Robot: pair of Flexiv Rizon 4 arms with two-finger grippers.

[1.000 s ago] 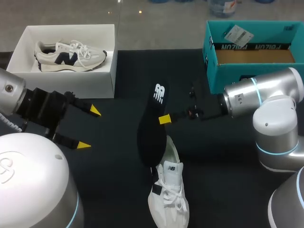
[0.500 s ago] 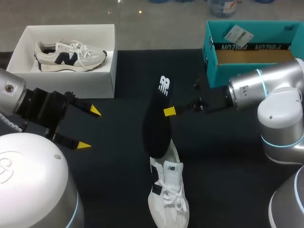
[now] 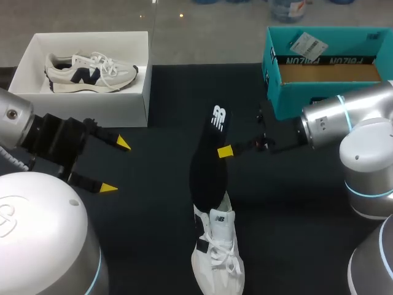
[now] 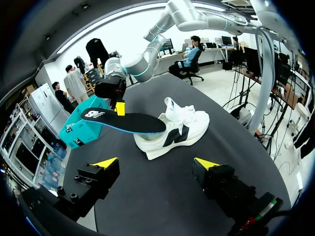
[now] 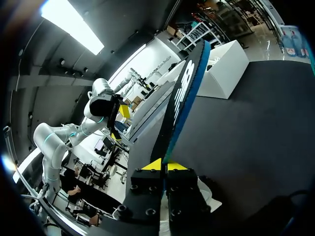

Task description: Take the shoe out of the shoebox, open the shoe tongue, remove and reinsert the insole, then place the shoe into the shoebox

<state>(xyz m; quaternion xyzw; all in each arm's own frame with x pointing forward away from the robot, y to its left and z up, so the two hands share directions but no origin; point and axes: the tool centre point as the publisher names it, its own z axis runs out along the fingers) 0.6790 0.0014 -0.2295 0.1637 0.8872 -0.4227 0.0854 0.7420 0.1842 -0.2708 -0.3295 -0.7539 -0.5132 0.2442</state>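
Fingers of the right gripper [image 5: 160,165] pinch the long edge of the black foam insole [image 5: 182,103] about midway along it. The insole's long axis runs from the near side of the table toward the far side. The far end carries a white printed logo, and the near end overlaps the open mouth of the white lace-up sneaker [image 3: 216,246]. The sneaker lies on the dark table [image 3: 147,209] with its toe toward the near edge and a small label on its tongue. The left gripper [image 3: 115,166] hovers well apart with its fingers spread, holding nothing. Beyond it stands a white cardboard shoebox [image 3: 132,104] holding a second sneaker [image 3: 92,72]. A teal box [image 3: 288,98] with lettering stands far right.
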